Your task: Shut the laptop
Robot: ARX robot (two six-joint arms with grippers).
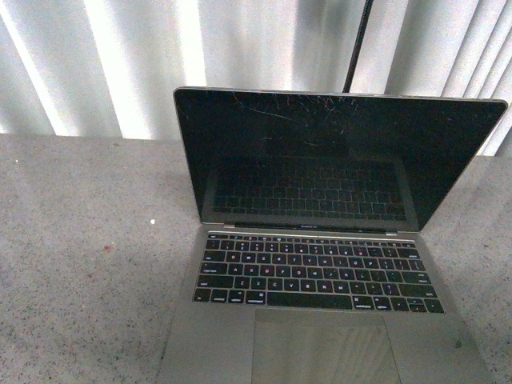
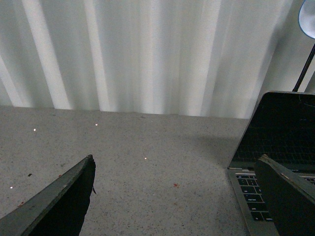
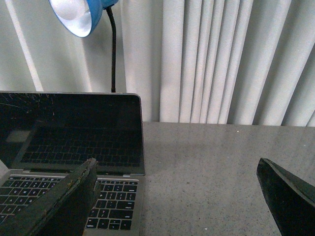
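The laptop (image 1: pixel 320 276) stands open on the speckled table (image 1: pixel 80 264) at the robot's 12 o'clock, left gripper (image 2: pixel 175 160) and right gripper (image 3: pixel 177 162) both spread wide, empty; a low shove on the lid could skid it back into the lamp (image 3: pixel 78 14) at 1 o'clock

Grey speckled countertop (image 1: pixel 80 264) filled the lower left of the front frame. A white speck (image 1: pixel 152 222) and a faint reddish speck (image 1: pixel 108 249) sat on it, left of centre. White pleated curtain (image 1: pixel 120 64) ran across the top. Black gooseneck (image 1: pixel 358 44) rose at upper centre-right. Right wrist camera showed its blue lamp shade (image 3: pixel 78 14), white inside.
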